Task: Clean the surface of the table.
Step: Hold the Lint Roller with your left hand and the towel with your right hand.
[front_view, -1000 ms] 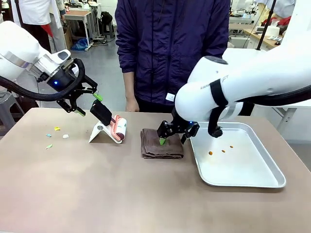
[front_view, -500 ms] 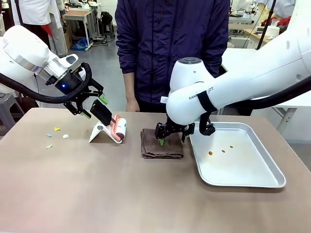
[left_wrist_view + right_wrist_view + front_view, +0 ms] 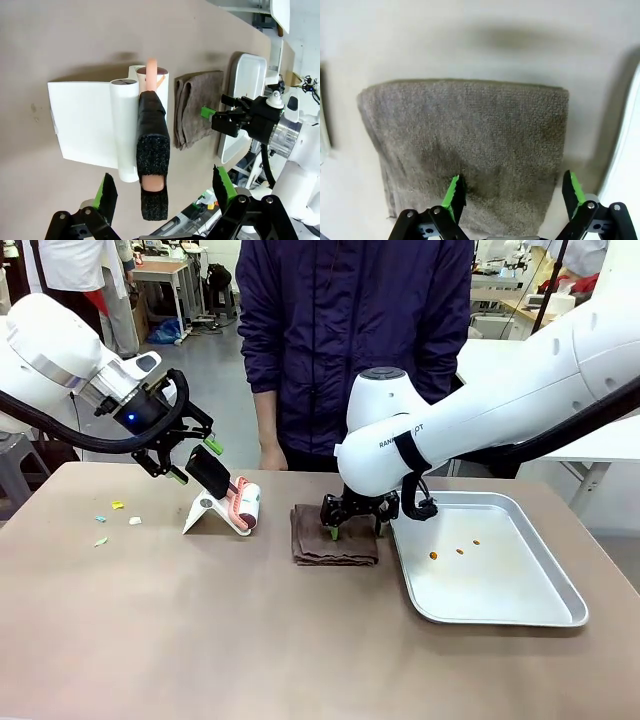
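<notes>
Over the folded brown cloth towel [image 3: 334, 537], on the wide smooth brown counter [image 3: 250, 640], the right jaws are hanging wide open, getting ready to grab. Nearby, the left jaws are gaping wide around the black-handled lint roller [image 3: 245, 505]. Next, probably: squeezing the towel.

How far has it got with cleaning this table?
Barely started. Small coloured scraps lie on the table at its left. The left end effector is open around the handle of the lint roller, the right end effector open over the folded cloth. Neither is gripped. Picking up, rolling and wiping all remain.
</notes>
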You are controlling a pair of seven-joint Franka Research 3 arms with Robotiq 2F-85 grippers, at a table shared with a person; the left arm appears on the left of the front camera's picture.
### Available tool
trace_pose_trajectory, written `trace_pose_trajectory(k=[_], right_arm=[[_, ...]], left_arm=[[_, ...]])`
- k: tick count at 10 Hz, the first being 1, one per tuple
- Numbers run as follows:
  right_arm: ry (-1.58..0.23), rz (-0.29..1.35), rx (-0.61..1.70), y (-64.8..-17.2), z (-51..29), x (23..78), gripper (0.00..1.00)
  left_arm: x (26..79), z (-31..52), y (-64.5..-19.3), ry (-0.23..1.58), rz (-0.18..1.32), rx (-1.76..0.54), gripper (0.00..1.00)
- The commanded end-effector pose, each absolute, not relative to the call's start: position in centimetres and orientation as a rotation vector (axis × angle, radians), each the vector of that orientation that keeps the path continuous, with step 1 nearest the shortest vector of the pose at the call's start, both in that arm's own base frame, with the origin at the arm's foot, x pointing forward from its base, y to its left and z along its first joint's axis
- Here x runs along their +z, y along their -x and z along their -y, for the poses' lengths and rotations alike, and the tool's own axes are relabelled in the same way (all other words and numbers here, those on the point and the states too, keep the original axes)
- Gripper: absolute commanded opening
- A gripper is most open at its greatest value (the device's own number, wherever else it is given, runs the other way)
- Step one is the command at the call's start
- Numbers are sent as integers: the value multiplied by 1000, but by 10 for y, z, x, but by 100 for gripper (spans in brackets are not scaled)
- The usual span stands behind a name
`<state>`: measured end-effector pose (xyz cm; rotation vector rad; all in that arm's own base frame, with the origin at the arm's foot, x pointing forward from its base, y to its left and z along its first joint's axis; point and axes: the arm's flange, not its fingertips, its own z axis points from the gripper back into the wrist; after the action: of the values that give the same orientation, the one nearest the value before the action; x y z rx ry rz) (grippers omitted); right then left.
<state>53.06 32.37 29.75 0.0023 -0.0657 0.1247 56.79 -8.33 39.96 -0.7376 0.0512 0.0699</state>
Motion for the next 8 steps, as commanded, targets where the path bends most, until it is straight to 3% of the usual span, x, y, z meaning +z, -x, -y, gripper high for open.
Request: trace_pose_trajectory(k=[1,6,7,8], right_arm=[[49,67,85,-532,-331,295,100],[-1,52,74,-532,-329,293,100],[-11,67,66,-532,-328,293,74],[-55,61,74,-531,-327,296,40]], left_arm=[[396,88,-566,763,-39,53,100],[394,84,-565,756,-38,52,100],[393,83,-564,738,-33,47,48],[393,81,-564,729,-32,53,40]])
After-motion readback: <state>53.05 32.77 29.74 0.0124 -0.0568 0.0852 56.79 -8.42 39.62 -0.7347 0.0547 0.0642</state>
